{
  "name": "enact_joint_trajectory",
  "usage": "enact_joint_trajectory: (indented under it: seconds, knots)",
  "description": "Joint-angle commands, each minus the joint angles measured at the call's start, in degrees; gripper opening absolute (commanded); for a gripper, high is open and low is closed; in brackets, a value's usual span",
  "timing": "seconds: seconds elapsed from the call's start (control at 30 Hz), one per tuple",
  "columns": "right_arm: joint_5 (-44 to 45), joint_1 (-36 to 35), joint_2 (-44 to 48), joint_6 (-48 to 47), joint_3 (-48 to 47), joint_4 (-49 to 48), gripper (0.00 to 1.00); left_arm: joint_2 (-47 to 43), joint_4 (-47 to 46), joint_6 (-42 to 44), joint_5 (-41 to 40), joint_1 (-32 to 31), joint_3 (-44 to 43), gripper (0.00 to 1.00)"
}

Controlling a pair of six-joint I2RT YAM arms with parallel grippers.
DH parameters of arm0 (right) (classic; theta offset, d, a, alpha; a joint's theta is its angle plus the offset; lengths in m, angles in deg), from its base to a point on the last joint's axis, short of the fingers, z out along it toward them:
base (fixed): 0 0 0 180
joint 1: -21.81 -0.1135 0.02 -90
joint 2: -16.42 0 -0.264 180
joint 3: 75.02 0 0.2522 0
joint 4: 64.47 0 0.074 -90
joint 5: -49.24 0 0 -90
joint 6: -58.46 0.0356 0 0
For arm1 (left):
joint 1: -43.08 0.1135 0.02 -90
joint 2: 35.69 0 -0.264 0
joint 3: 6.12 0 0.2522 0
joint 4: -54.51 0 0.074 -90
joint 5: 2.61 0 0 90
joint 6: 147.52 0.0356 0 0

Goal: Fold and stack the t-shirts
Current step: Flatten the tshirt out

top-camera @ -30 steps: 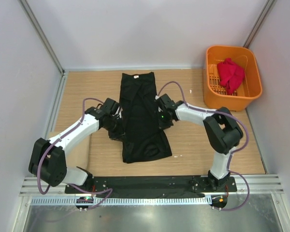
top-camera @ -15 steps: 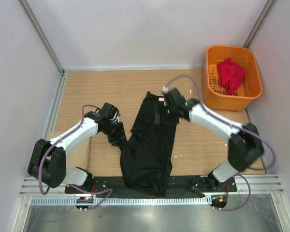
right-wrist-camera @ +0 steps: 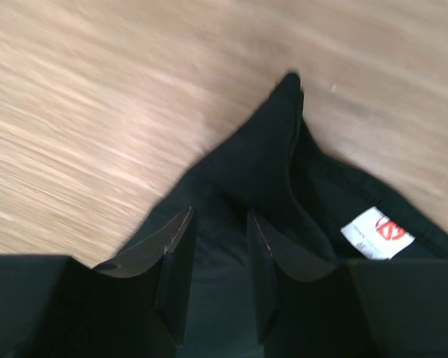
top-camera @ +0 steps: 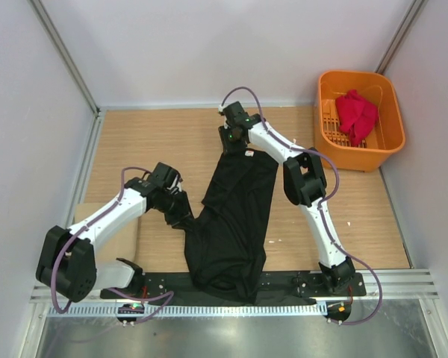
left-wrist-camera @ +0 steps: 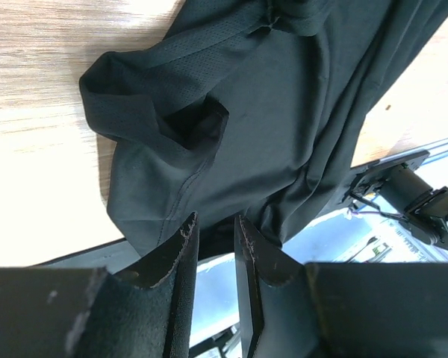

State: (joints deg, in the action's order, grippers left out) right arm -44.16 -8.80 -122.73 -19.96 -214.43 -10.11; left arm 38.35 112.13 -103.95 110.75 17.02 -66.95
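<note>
Encl.: white walls [top-camera: 209, 45] are boxing in a wooden table [top-camera: 149, 134].

L to R:
- cardboard sheet [top-camera: 132, 237] is lying under L arm
- left gripper [left-wrist-camera: 215, 221] is hovering by black t-shirt [top-camera: 235, 216], jaws slightly apart, empty
- the shirt is lying ctr, hem draping over near edge
- right gripper [right-wrist-camera: 218, 215] is sitting over the collar, jaws apart, not gripping it
- red t-shirt [top-camera: 356, 113] is lying in orange basket [top-camera: 355, 73]

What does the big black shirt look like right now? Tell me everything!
The black t-shirt is soft, thin-looking cloth, plain black, with a small white label marked in red inside the collar. It lies rumpled and skewed on the wooden table, and its lower end reaches over the black base plate. The right gripper sits over the collar end and the left gripper at a side edge. Neither pinches it.
</note>
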Motion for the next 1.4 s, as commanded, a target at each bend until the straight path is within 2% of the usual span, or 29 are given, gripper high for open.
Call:
enact_joint_trajectory:
  seconds: [0.0,0.23,0.4,0.43,0.47,0.57,0.63,0.7,0.9,1.07,1.23,1.37]
  knots:
    - [2.5,-1.1,2.2,-4.1,0.5,1.6,0.4,-2.6,-1.2,-1.5,0.6,0.2,0.3,0.27]
    - [6.0,-1.3,2.0,-6.1,3.7,-0.9,0.4,-5.0,-2.7,-3.1,1.5,0.2,4.4,0.28]
    - [6.2,-1.9,-0.2,-6.1,3.5,-1.0,0.35,-5.1,-2.6,-3.1,1.8,0.2,4.5,0.31]
    - [6.7,-1.8,-0.2,-6.1,3.3,-1.0,0.31,-5.1,-2.5,-3.0,1.9,0.2,4.4,0.32]
    - [8.6,-1.8,-0.2,-6.0,3.1,-0.9,0.22,-5.0,-2.3,-2.9,1.6,0.2,4.4,0.33]
    - [13.2,-1.6,0.9,-5.8,1.4,0.6,0.12,-4.7,-1.7,-2.3,1.3,0.2,3.5,0.36]
    - [14.5,-0.7,2.8,-5.5,-0.3,2.5,0.11,-4.1,-1.3,-1.6,1.2,0.0,2.2,0.47]
    - [16.2,0.0,4.8,-4.8,-0.6,3.6,0.11,-2.6,0.0,-0.2,-0.1,-0.9,-0.2,0.54]
    - [18.4,5.8,12.8,-2.1,5.2,7.3,0.11,3.0,3.3,2.0,-8.0,-7.8,-9.3,0.52]
    - [17.8,10.7,19.1,-0.7,11.8,8.4,0.11,13.9,4.6,3.9,-11.5,-13.2,-16.5,0.55]
    - [17.0,13.4,22.2,-0.6,16.5,7.5,0.12,19.7,7.2,6.9,-20.5,-15.6,-20.8,0.58]
    - [16.4,14.6,23.2,-0.8,17.3,7.4,0.12,23.9,9.6,7.1,-22.6,-17.0,-24.5,0.58]
